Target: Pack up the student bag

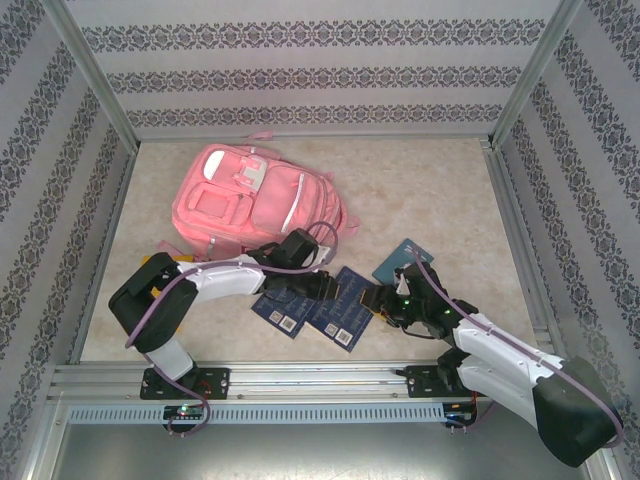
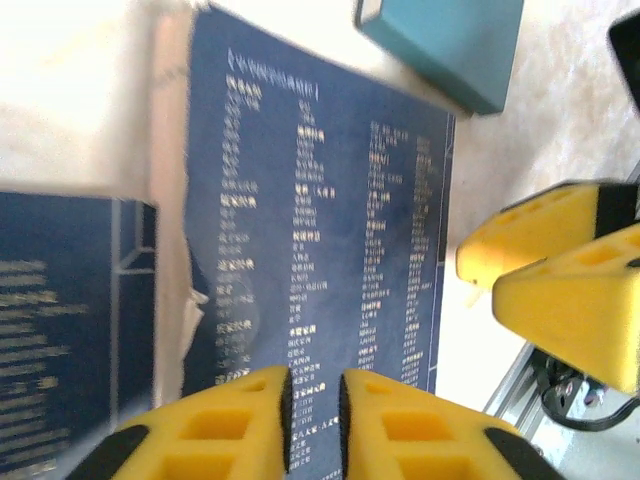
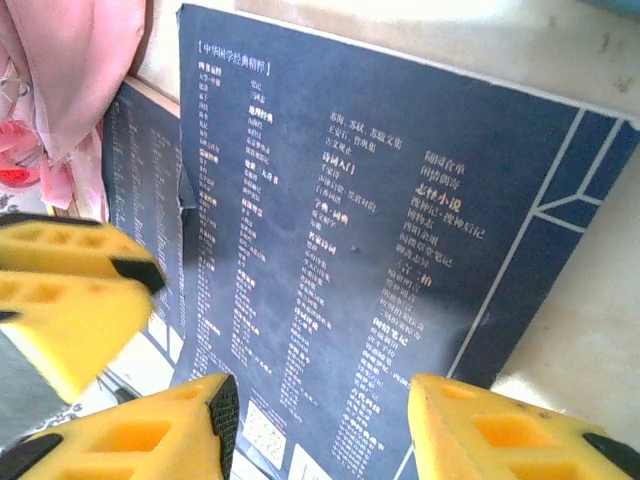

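The desk [image 1: 430, 190] carries everything. The student bag [image 1: 255, 200] lies flat on its far left part with its front pockets up, and I cannot tell whether its main opening is unzipped. Nearer the arms lie the middle dark blue book [image 1: 340, 312], the other dark blue book [image 1: 283, 305] beside it and a teal book [image 1: 405, 262] to the right. All are outside the bag, so packing looks barely begun.

Both arms converge on the middle book, probably because a thin, flat cover is hard to lift single-handed. The left end effector [image 2: 313, 410] sits low at its edge, nearly clenched. I cannot tell whether it pinches the cover. The right end effector [image 3: 315, 430] is part open above the cover.
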`<action>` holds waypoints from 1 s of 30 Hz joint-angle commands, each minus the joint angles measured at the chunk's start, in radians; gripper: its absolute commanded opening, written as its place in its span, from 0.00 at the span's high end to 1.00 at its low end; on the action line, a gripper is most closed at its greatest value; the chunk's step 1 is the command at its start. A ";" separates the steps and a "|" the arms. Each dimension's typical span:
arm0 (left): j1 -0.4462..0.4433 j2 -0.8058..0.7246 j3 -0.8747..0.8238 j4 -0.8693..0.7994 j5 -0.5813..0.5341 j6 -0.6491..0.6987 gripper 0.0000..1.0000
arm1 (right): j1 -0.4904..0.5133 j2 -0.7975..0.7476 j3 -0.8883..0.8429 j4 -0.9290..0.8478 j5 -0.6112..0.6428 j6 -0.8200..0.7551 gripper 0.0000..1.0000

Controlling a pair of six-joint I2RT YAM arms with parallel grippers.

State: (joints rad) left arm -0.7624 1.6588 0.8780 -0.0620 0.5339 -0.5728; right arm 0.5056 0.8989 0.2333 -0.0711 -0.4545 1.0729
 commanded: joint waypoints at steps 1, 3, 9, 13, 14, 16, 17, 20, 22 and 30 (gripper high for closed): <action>0.017 -0.024 0.006 -0.071 -0.064 0.028 0.74 | -0.001 -0.004 -0.001 -0.050 -0.006 -0.029 0.50; 0.017 -0.008 0.015 -0.083 -0.069 0.030 0.70 | 0.006 0.008 0.001 -0.047 0.000 -0.029 0.50; 0.017 0.031 0.034 -0.105 -0.104 0.026 0.64 | 0.039 0.057 0.021 -0.042 0.028 -0.032 0.49; 0.015 0.047 0.048 -0.111 -0.102 0.034 0.63 | 0.047 0.092 0.029 -0.020 0.032 -0.029 0.49; 0.014 0.055 0.050 -0.107 -0.097 0.035 0.63 | 0.048 0.100 0.030 -0.012 0.032 -0.028 0.49; 0.009 0.071 0.055 -0.098 -0.081 0.032 0.64 | 0.048 0.113 0.032 0.005 0.031 -0.026 0.49; 0.007 0.082 0.056 -0.091 -0.072 0.031 0.64 | 0.048 0.121 0.036 0.013 0.031 -0.024 0.49; -0.006 0.113 0.063 -0.081 -0.056 0.026 0.67 | 0.049 0.140 0.046 0.029 0.028 -0.022 0.48; -0.012 0.125 0.060 -0.074 -0.055 0.024 0.67 | 0.050 0.149 0.057 0.010 0.031 -0.035 0.48; -0.012 0.123 0.038 -0.067 -0.072 0.024 0.67 | 0.050 0.087 0.037 -0.124 0.068 -0.064 0.48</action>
State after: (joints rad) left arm -0.7597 1.7557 0.9279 -0.1219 0.4625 -0.5606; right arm 0.5415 1.0149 0.2844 -0.1078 -0.4324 1.0363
